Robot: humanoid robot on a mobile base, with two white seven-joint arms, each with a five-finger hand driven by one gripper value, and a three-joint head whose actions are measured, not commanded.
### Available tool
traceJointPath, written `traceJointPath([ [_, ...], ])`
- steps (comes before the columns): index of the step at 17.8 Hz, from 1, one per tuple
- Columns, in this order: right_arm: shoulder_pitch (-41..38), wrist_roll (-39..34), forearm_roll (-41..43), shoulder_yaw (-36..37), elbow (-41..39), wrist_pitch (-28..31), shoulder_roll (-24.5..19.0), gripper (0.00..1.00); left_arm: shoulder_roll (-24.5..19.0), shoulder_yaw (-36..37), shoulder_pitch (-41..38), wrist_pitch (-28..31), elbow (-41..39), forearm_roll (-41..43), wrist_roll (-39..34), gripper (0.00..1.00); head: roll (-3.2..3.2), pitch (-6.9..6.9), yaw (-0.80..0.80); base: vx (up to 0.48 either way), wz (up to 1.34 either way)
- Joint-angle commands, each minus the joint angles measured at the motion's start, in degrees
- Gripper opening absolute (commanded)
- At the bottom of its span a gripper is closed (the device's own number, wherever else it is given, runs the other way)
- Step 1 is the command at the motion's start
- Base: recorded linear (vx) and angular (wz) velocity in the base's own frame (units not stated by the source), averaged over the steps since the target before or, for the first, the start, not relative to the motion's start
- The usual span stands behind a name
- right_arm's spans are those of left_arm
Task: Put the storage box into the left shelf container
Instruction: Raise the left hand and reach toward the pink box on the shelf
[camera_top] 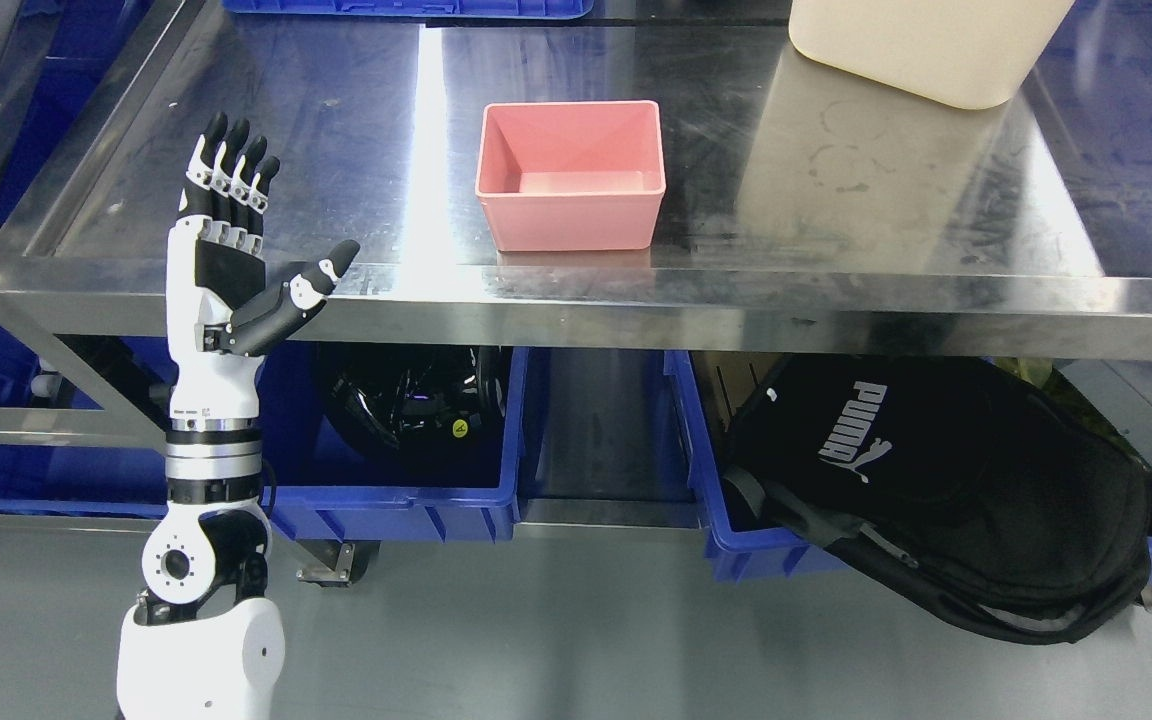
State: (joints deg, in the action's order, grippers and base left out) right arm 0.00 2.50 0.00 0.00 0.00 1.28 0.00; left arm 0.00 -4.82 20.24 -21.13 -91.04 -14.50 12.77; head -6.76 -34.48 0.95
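A pink open-topped storage box [570, 176] stands empty on the steel table [336, 150], near its front edge at the middle. My left hand [271, 222] is raised at the table's front left corner, well to the left of the box. Its fingers [229, 175] point straight up and its thumb sticks out to the right. It holds nothing. My right arm does not show.
A cream container [921, 45] stands at the table's back right. Blue bins sit under the table: one at the left [396, 495] with black gear inside, one at the right [736, 540] under a black backpack [936, 490]. Another blue bin [406, 6] lies at the back.
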Motion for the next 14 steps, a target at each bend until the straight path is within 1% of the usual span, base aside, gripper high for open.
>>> traceJointPath([
  [1, -0.53, -0.04, -0.09, 0.26, -1.0, -0.05, 1.0, 1.0, -1.0, -1.77, 0.94, 0.21, -0.36, -0.09, 3.03, 1.0, 0.0, 0.0, 0.0, 0.0, 0.0],
  [3, -0.53, -0.04, -0.09, 0.26, -1.0, -0.05, 1.0, 1.0, -1.0, -3.08, 4.09, 0.3, -0.28, 0.0, 6.73, 1.0, 0.0, 0.0, 0.0, 0.0, 0.0],
  [5, -0.53, -0.04, -0.09, 0.26, -1.0, -0.05, 1.0, 1.0, -1.0, -5.1, 9.0, 1.35, 0.07, 0.35, 10.68, 1.0, 0.0, 0.0, 0.0, 0.0, 0.0],
  [6, -0.53, -0.04, -0.09, 0.26, -1.0, -0.05, 1.0, 1.0, -2.18, -5.2, 11.99, 3.36, 0.25, 1.39, 12.53, 1.0, 0.0, 0.0, 0.0, 0.0, 0.0],
  [7, -0.53, -0.04, -0.09, 0.26, -1.0, -0.05, 1.0, 1.0, -4.38, -5.11, 14.89, 5.38, 0.43, 3.32, 13.76, 1.0, 0.0, 0.0, 0.0, 0.0, 0.0],
  [8, -0.53, -0.04, -0.09, 0.26, -1.0, -0.05, 1.0, 1.0, -8.23, -4.33, 19.88, 7.05, 1.82, 7.43, 14.91, 0.98, 0.0, 0.0, 0.0, 0.0, 0.0],
  [9, -0.53, -0.04, -0.09, 0.26, -1.0, -0.05, 1.0, 1.0, -12.18, -1.79, 23.67, 7.07, 3.75, 9.73, 15.44, 0.96, 0.0, 0.01, 0.0, 0.0, 0.0],
  [11, -0.53, -0.04, -0.09, 0.26, -1.0, -0.05, 1.0, 1.0, -20.09, 9.42, 31.67, 7.42, 7.09, 10.02, 18.24, 0.96, 0.0, 0.0, 0.0, 0.0, 0.0],
  [12, -0.53, -0.04, -0.09, 0.26, -1.0, -0.05, 1.0, 1.0, -22.91, 15.66, 35.01, 7.59, 9.37, 10.37, 19.04, 0.97, 0.0, 0.0, 0.0, 0.0, 0.0],
  [13, -0.53, -0.04, -0.09, 0.26, -1.0, -0.05, 1.0, 1.0, -24.33, 19.98, 37.83, 7.77, 10.78, 11.07, 19.4, 0.98, 0.0, 0.0, 0.0, 0.0, 0.0],
  [14, -0.53, -0.04, -0.09, 0.26, -1.0, -0.05, 1.0, 1.0, -24.35, 23.6, 39.68, 9.34, 11.32, 12.99, 20.53, 0.99, 0.0, 0.0, 0.0, 0.0, 0.0],
])
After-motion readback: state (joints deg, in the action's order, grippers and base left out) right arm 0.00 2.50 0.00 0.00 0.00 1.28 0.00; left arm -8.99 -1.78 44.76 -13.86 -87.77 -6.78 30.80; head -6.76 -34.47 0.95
